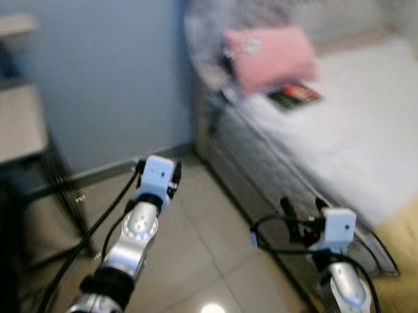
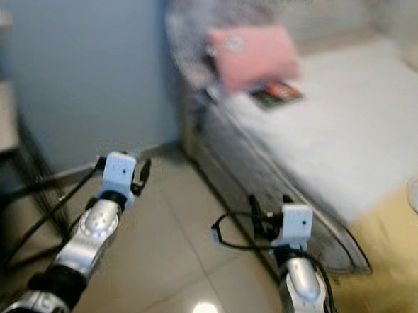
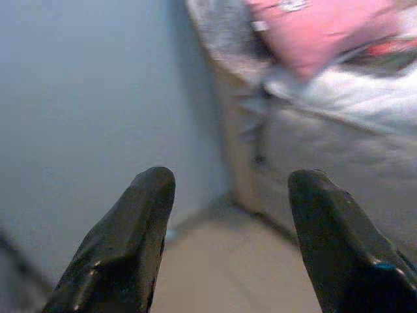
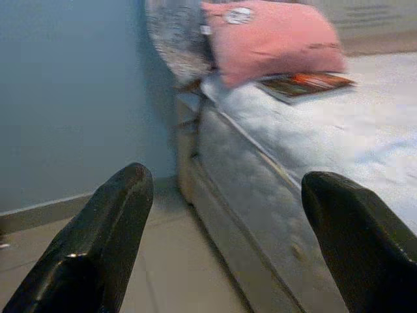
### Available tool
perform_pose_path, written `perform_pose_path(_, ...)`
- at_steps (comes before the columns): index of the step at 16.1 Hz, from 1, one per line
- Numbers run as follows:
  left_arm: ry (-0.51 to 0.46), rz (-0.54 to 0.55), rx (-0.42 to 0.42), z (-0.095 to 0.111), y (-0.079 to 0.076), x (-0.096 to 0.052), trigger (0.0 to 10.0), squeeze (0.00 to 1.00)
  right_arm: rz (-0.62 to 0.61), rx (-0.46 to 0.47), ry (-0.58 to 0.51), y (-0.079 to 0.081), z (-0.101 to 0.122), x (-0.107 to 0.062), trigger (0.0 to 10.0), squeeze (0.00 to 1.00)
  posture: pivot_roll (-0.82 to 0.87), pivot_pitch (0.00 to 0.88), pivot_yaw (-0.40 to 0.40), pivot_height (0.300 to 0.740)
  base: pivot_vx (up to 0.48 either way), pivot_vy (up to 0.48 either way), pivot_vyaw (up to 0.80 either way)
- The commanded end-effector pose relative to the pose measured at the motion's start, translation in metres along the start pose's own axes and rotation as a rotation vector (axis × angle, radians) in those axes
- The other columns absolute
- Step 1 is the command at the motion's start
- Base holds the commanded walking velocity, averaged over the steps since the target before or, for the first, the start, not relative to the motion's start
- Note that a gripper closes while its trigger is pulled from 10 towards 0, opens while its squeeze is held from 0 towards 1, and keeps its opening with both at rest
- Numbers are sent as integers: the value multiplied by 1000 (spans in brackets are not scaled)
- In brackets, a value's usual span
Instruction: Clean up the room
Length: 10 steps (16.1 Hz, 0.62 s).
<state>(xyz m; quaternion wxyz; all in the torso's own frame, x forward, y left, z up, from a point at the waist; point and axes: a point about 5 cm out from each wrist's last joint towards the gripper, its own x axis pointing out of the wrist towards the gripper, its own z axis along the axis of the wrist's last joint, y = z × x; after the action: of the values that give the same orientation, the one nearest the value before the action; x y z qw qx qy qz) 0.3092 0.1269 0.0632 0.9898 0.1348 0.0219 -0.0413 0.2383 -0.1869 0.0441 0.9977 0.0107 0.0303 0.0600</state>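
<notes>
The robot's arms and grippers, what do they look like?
Both arms are shiny silver with rounded casings. Each carries a white boxy block at the wrist, and black cables loop loosely alongside. The left gripper and the right gripper each have two thick, tapered fingers in glossy black. A black band rings the left arm lower down.

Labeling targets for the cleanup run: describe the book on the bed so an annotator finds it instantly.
Start at the bed with the pale cover, standing against the blue wall. At its head end a pink pillow leans up. The book lies flat on the cover just in front of that pillow; it is the thin, dark item with red and green on its cover, where everything around it is pale or pink.
</notes>
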Motion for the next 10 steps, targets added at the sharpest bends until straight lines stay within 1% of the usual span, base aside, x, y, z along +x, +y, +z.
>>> perform_pose_path(1,-15,-15,39,7,-9,3,10000,0,-16,-1,-15,-5,3,-1,10000,0,-39,0,17,740,0,-480,456)
perform_pose_path(3,-3,-28,19,11,-11,8,10000,0,-16,4,-7,-5,1,0,10000,0,-44,0,28,740,0,-480,459)
perform_pose_path(5,-2,-34,17,12,-12,8,10000,0,-13,10,1,-4,-1,-1,10000,0,-44,0,32,740,0,-480,459)
perform_pose_path(7,-14,-45,7,13,-14,4,10000,0,-1,17,15,-3,-5,-1,10000,0,-38,0,33,740,0,-480,459)
perform_pose_path(9,-18,-47,12,12,-11,-1,10000,0,17,26,37,-2,-10,-3,10000,0,-24,0,34,740,0,0,453)
perform_pose_path(10,-17,-46,11,11,-10,-2,10000,0,20,28,40,-2,-10,-4,10000,0,-24,0,34,740,0,0,450)
